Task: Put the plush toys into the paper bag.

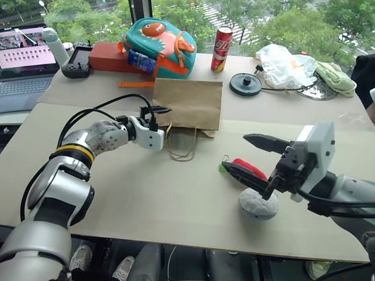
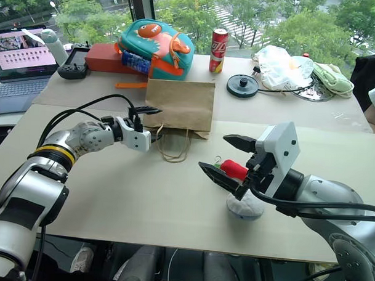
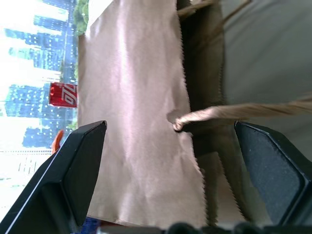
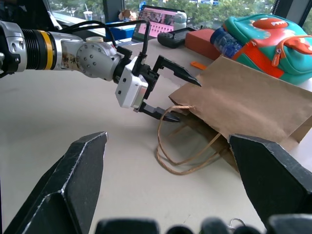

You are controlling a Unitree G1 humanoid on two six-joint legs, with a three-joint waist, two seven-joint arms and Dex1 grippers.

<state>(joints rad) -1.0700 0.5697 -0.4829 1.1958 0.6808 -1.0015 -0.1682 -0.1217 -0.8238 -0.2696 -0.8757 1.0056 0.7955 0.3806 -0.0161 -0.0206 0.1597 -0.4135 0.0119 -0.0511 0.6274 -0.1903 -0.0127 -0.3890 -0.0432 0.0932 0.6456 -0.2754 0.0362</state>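
Grey plush toy [image 1: 258,204], six o'clock of red plush toy [image 1: 249,168] — right gripper [image 1: 245,156] wide, empty; left gripper [image 4: 178,95] wide at flat paper bag [image 1: 187,103] mouth — may pinch it closed.

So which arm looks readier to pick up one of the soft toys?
The right. Its open end effector hovers well above the red plush toy and grey plush toy, while the left end effector is open at the paper bag's mouth.

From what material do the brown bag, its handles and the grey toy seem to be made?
The paper bag looks like matte brown kraft paper: it creases softly and has a saw-toothed cut edge. Its handles seem to be twisted paper or twine cord, beige, with visible spiral strands. The grey plush toy appears to be soft fabric with stitched seams, probably stuffed.
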